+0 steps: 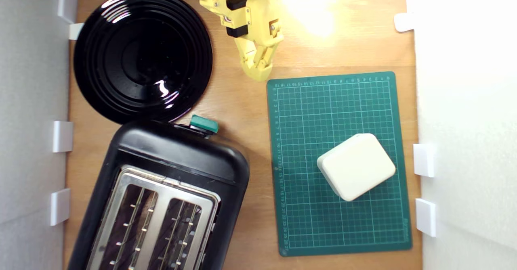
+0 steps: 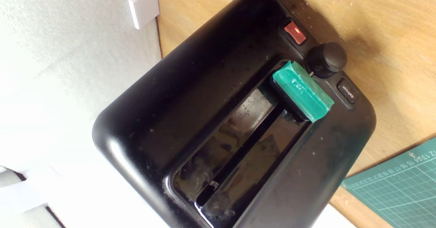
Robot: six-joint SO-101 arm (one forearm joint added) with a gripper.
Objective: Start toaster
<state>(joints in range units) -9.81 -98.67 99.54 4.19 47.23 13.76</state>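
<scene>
The toaster (image 1: 177,161) is glossy black with a silver slotted top and fills the lower part of the exterior view's left. Its teal lever (image 1: 204,124) sticks out of the end face toward the arm. In the wrist view the toaster (image 2: 204,85) shows that end face, and the lever (image 2: 301,90) sits at the end of its track beside a round black knob (image 2: 325,59). A small red button (image 2: 295,32) glows next to it. My yellow gripper (image 1: 258,73) hovers apart from the lever, its fingers closed together with nothing held. It does not show in the wrist view.
A round black ridged plate (image 1: 143,56) lies just beyond the toaster. A green cutting mat (image 1: 307,213) on the exterior view's right carries a cream rounded block (image 1: 356,166). White walls with clips border the wooden table (image 1: 242,100) on both sides.
</scene>
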